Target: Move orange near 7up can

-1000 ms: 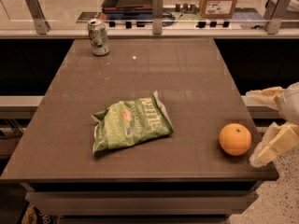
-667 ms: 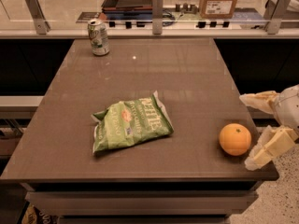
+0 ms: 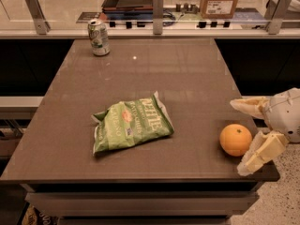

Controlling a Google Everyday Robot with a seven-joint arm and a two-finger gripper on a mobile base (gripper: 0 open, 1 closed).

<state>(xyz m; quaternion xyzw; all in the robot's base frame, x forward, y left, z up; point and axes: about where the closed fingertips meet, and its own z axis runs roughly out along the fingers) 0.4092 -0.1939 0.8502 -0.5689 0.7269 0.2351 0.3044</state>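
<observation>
While wide open, hand [image 3: 238, 136] around orange [image 3: 235, 141].

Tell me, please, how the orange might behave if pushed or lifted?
Being round, the orange would probably roll if nudged, possibly off the table edge. It looks firm, so the open gripper, flanking it at the right, can likely squeeze it without crushing.

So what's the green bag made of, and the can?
The chip bag looks like thin plastic film, crinkled and slightly shiny. The 7up can looks like metal: silvery top rim, printed sides. The open gripper, straddling the orange at the table's right edge, looks like pale plastic.
</observation>
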